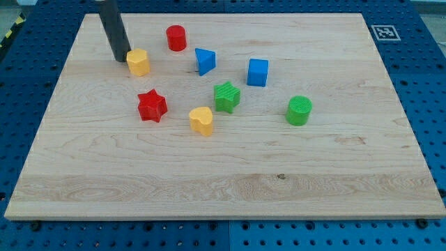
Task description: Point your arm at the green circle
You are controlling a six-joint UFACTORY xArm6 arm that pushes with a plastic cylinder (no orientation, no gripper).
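Note:
The green circle [299,110], a short cylinder, stands at the view's right of the block group on the wooden board [230,202]. My tip [121,58] rests on the board at the upper left, touching or nearly touching the left side of a yellow block [139,62]. The tip is far to the view's left of the green circle, with several blocks between them.
A red cylinder [176,37] stands near the top. A blue triangular block [205,61] and a blue cube [258,72] sit right of it. A green star [226,96], a red star [151,106] and a yellow heart-like block [201,120] lie mid-board. A marker tag [382,32] is at the top right corner.

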